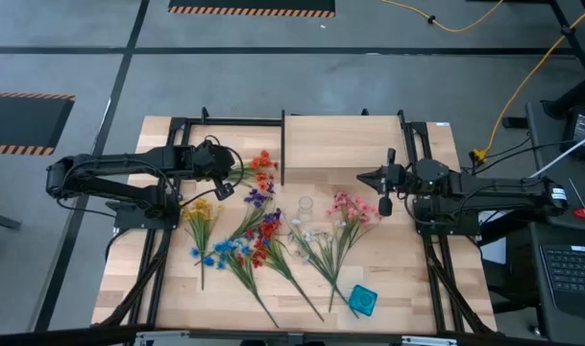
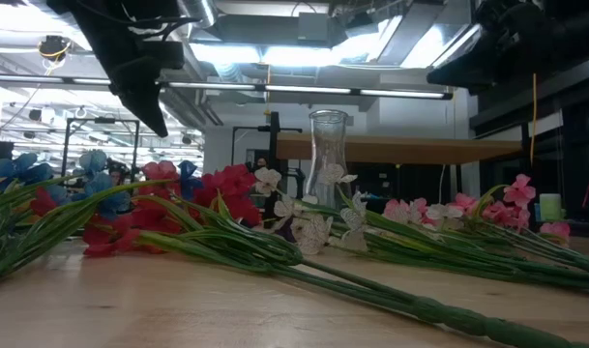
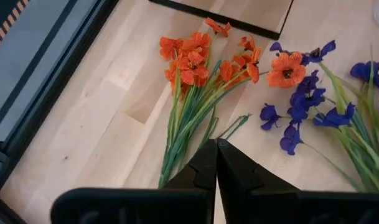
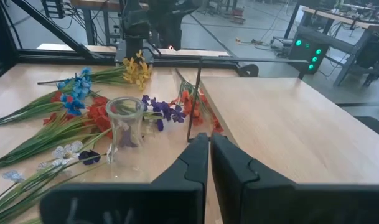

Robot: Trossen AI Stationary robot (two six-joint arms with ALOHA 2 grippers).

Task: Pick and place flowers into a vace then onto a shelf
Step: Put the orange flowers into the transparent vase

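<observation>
From above, I've got the flowers fanned across the tabletop, stems running toward the near edge. The vase stands empty among them, and the shelf sits bare at the back. My left claw hangs beside the orange spray; my right claw hangs by the pink spray.

At table height, the vase is upright behind the blooms, nothing in it.

Left wrist: fingers pinched together, holding nothing, right over the orange stems. Those stems look thin, light and springy, so I'd grip low on the bundled green, not the soft petals.

Right wrist: claw closed and empty, facing the vase. That glass looks slick and tippy.
</observation>
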